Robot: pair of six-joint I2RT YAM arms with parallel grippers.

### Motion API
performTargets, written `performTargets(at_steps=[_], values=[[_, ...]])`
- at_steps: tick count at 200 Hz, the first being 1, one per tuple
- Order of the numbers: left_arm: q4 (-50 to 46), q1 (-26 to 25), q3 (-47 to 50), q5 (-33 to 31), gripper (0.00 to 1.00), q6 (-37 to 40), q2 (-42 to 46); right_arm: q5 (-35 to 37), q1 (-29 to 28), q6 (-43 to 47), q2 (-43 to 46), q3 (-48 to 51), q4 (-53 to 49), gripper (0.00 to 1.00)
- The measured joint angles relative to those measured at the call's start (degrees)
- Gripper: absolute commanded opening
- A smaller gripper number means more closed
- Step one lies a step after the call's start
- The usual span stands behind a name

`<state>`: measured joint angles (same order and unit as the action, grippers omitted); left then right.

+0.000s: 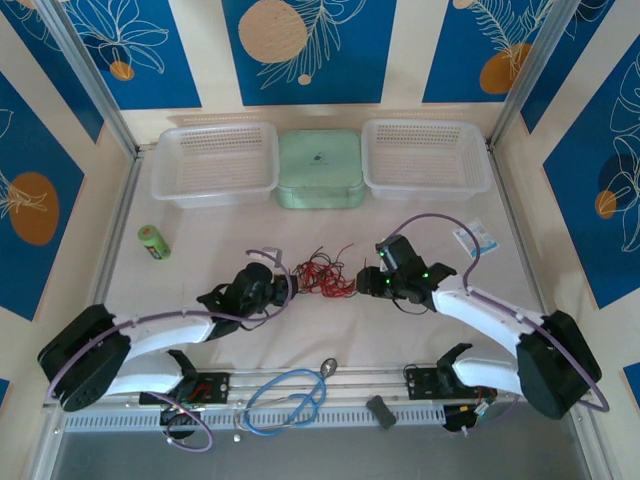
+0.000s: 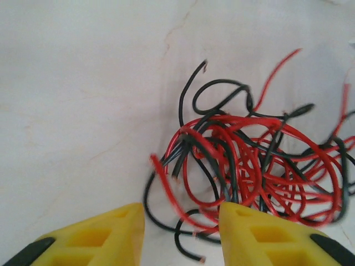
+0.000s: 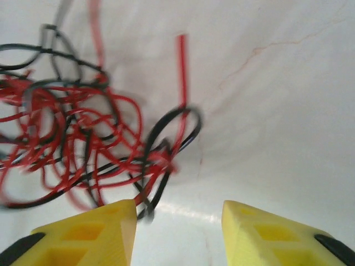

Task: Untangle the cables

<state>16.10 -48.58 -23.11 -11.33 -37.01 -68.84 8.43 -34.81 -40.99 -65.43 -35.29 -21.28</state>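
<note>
cables (image 1: 322, 275): red-black clump at centre of the top view. left gripper (image 2: 183, 213) jaws parted, loose strands lying in the gap. right gripper (image 3: 178, 208) jaws parted, nothing clamped. wires judged light, limp, snag-prone; best pinched at a free outer end.

Open table (image 1: 300, 225) around cables (image 1: 322, 275), baskets (image 1: 215, 190) lining far edge

My top camera looks down from above and behind, taking in the whole table (image 1: 200, 235), its near edge at the bottom of frame. Both wrist cameras ride close and low, looking out between the left fingers (image 2: 94, 235) and the right fingers (image 3: 89, 233). All three views share the cables (image 1: 325, 275), dead centre from overhead.
</note>
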Motion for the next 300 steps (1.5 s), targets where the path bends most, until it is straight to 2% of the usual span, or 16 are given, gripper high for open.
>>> performTargets(at_steps=[18,46,80,108,126,160,203,218,236,277,290,300], values=[[-3.23,-0.09,-0.04,-0.92,0.62,0.61,3.93,-0.92,-0.44,-3.65,3.37,-3.26,-5.22,0.56],[-8.85,-0.09,-0.76,-1.88,0.82,1.25,8.52,-6.05,-0.44,-12.52,5.16,-4.31,-8.7,0.54],[-19.06,-0.09,-10.67,-3.67,0.91,2.36,6.56,-12.83,-0.44,-26.43,3.17,-0.79,-4.33,0.49],[-25.51,0.09,-22.91,-5.25,0.92,-0.09,-0.46,-13.42,-0.48,-35.36,0.0,-0.07,0.17,0.48],[-27.74,0.74,-27.54,-5.05,0.92,-2.67,-4.92,-12.57,-0.66,-39.3,-1.79,-0.35,1.6,0.49],[-30.8,2.91,-30.71,-2.12,0.92,-6.45,-14.27,-11.02,-0.87,-44.87,-5.92,-0.92,3.41,0.48],[-30.84,4.33,-32.59,2.21,0.9,-7.08,-24.09,-9.9,-2.34,-48.63,-11.89,-1.09,6.58,0.48],[-28.74,4.33,-32.72,3.72,0.87,-6.84,-25.94,-9.79,-2.38,-48.65,-14.49,-1.92,7.3,0.47],[-25.81,4.33,-32.96,5.44,0.74,-6.38,-27.78,-9.66,-2.38,-48.3,-17.44,-3.32,8.46,0.37],[-19.21,4.33,-31.32,8.83,0.17,-6.82,-29.57,-8.81,-2.47,-46.05,-21.27,-4.9,10.16,0.01],[-17.75,4.33,-29.35,8.68,0.05,-6.95,-28.92,-8.33,-2.08,-44.87,-21.22,-5.01,9.88,0.0],[-17.62,4.33,-27.71,8.17,0.01,-6.14,-27.61,-7.74,-1.73,-43.69,-20.96,-5.11,9.4,0.0]])
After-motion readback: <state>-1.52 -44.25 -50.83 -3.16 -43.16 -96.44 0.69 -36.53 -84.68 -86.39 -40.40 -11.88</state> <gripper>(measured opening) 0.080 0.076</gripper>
